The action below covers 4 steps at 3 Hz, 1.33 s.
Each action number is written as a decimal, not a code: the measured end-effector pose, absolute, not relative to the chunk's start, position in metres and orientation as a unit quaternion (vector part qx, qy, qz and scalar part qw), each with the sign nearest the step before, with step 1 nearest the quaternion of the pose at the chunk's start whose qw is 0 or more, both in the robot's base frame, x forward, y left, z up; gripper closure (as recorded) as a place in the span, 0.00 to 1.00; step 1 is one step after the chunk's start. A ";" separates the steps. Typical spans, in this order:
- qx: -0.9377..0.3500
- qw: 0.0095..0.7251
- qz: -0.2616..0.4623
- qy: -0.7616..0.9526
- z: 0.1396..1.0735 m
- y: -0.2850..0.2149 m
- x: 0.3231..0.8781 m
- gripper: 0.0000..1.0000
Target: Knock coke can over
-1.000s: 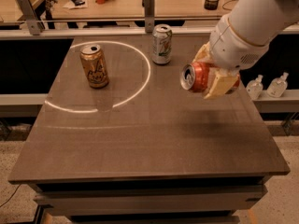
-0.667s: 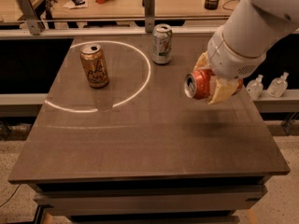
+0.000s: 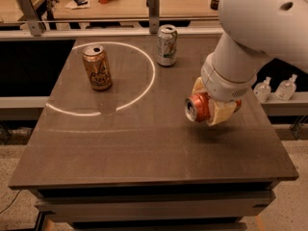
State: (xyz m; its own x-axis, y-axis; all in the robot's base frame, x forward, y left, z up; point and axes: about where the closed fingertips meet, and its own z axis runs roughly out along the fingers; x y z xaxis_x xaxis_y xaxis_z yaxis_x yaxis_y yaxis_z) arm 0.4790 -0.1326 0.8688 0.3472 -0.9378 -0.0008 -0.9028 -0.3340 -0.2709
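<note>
**Coke can on its side in the tool, not yet lying on the bench**

The tool (image 3: pixel 208 102) hangs over the right half of the bench (image 3: pixel 144 148), at about 3 o'clock from the bench's middle; its two cream-coloured fingers (image 3: pixel 219 115) are clamped on the coke can (image 3: pixel 197 108), one on each side of the can. The can is already turned sideways, with its silver top facing 9 o'clock; a dark shadow on the bench just under it suggests it is held a little clear of the surface, though I cannot tell for sure whether its lower edge touches.

Judged from this, the tipping itself is done and the step in hand is the set-down; the can counts as knocked over only once it lies free on the bench. The next move calls for lowering until the can's side rests on the wood, then parting the fingers and drawing the tool away upward so the can is not dragged; a round can let go on its side may roll, so the release wants to be low and gentle.

The gold-brown can with a drawn rabbit (image 3: pixel 97 69) stands upright at 10 o'clock, inside a white ring of light (image 3: pixel 144 88); the white and green can (image 3: pixel 167 44) stands upright at 12 o'clock near the far edge; both are well apart from the tool.
</note>
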 end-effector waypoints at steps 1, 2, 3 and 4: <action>-0.818 0.091 -0.058 0.565 0.849 -0.132 0.467 1.00; -0.821 0.073 -0.037 0.565 0.834 -0.132 0.458 1.00; -0.811 0.072 -0.040 0.579 0.829 -0.132 0.457 0.82; -0.812 0.072 -0.040 0.578 0.829 -0.131 0.457 0.59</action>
